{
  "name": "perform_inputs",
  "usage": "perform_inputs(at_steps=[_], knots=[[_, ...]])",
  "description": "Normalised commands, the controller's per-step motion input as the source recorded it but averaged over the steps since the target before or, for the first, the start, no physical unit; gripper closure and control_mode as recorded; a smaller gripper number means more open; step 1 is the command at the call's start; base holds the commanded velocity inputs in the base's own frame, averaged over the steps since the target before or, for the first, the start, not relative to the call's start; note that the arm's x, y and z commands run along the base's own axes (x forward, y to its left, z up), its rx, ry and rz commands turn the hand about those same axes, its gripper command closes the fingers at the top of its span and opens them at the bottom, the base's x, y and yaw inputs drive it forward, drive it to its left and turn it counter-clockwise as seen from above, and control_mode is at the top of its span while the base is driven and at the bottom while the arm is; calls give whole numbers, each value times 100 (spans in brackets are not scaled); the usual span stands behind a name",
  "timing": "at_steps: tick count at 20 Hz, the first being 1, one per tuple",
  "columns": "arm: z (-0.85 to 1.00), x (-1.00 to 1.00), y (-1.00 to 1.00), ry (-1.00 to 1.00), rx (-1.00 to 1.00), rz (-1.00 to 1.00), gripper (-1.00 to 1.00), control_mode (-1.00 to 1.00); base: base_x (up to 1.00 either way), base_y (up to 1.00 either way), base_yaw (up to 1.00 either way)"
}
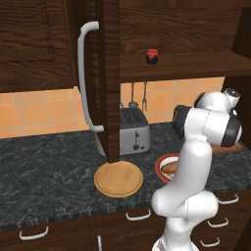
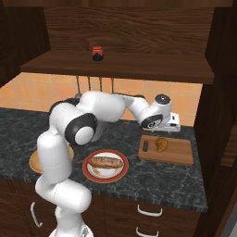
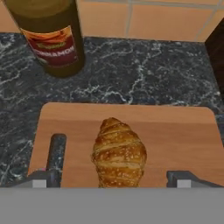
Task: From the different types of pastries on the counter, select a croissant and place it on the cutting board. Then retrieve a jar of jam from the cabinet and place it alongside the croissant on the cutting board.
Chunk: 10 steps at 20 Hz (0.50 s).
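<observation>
The croissant is lying on the cutting board, toward the board's middle, its ridged folds facing up; in the right base view it is sitting on the board at the right end of the bench. The gripper is hovering just above the croissant with its fingers spread wide, one fingertip showing left of the pastry, both clear of it and holding nothing. The arm is reaching out nearly level from its raised elbow toward the board, the hand pointing downward over it. A brown bottle is standing on the bench behind the board. The bread roll is resting on a red-rimmed plate left of the board. The jar of jam is standing on the shelf of the cabinet, whose door is hanging open.
</observation>
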Motion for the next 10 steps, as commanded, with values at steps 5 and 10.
perform_inputs(at_steps=[5, 10], knots=[[50, -39, 93, -15, -6, 6, -100, -100, 0, 0, 0], [28, -65, 81, -20, -6, 6, -100, -100, 0, 0, 0]])
